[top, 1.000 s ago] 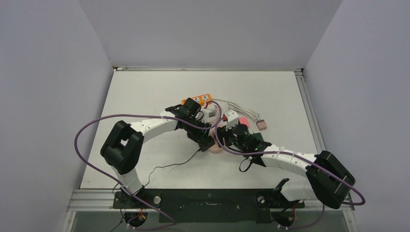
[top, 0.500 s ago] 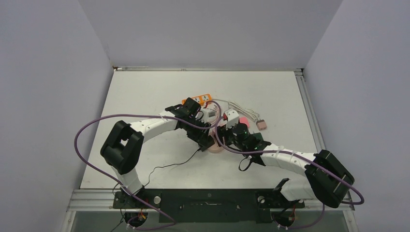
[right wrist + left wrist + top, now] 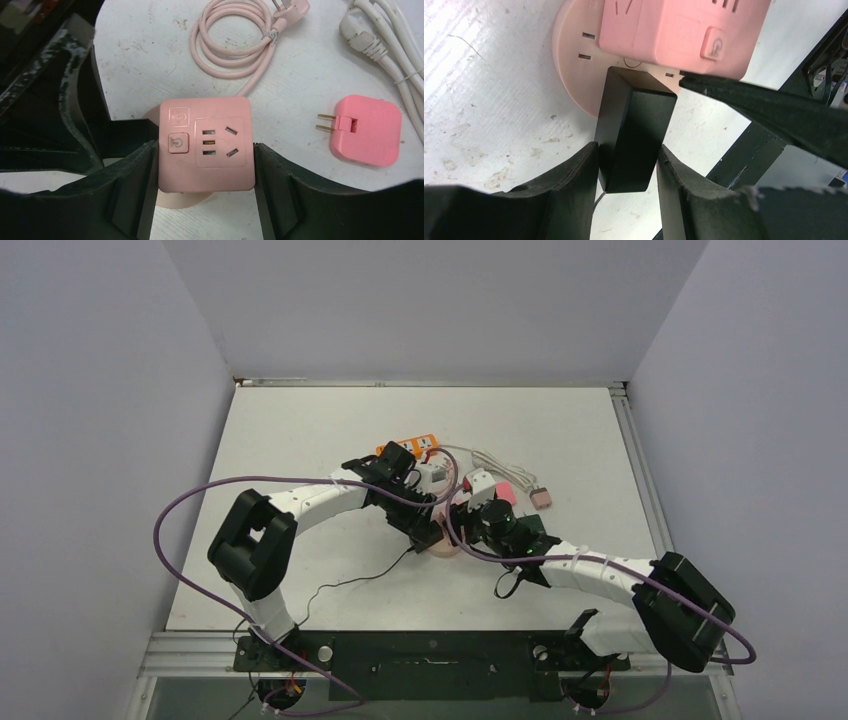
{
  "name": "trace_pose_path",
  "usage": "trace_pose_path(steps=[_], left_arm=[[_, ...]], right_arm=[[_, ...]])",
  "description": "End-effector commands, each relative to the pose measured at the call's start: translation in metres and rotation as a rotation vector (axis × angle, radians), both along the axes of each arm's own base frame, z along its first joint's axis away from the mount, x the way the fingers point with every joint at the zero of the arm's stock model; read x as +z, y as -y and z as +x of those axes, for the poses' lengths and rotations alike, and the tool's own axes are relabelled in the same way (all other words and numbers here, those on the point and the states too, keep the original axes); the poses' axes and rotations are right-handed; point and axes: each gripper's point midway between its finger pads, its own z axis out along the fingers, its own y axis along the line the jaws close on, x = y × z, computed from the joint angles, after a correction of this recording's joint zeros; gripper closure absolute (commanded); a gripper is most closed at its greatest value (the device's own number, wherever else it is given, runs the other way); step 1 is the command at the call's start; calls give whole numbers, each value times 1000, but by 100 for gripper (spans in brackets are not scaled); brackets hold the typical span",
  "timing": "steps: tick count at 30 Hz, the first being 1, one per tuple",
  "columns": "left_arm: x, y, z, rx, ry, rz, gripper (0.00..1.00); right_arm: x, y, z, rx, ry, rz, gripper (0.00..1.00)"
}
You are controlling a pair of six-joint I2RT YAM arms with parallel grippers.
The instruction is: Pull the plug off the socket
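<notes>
A pink cube socket (image 3: 205, 142) on a round pink base stands mid-table; it also shows in the left wrist view (image 3: 679, 30) and in the top view (image 3: 447, 540). A black plug (image 3: 636, 130) sits in the socket's round base. My left gripper (image 3: 628, 192) is shut on the black plug, one finger on each side. My right gripper (image 3: 205, 187) is shut on the pink socket, its fingers (image 3: 132, 175) pressed against both sides. In the top view both grippers meet at the socket, left gripper (image 3: 425, 527) and right gripper (image 3: 470, 525).
A loose pink plug adapter (image 3: 367, 130) lies right of the socket. A coiled pink cord (image 3: 232, 45) and a white cable bundle (image 3: 395, 40) lie behind it. An orange power strip (image 3: 410, 448) lies further back. A thin black wire (image 3: 350, 585) trails toward the near edge.
The right arm has shifted very slightly; the grip of both grippers and the socket's place look the same.
</notes>
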Motion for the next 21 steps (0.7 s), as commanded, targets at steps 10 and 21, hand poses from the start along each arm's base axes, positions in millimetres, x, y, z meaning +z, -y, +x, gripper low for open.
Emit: trace_pose_path(steps=[10,21], left_arm=[[-16,-32,14,93,24,140,100],[-15,-35,16,98,40,157,100]], right_arm=[[37,-18,-8,-38,227,-140,95],[51,-14,2,10,112,106,95]])
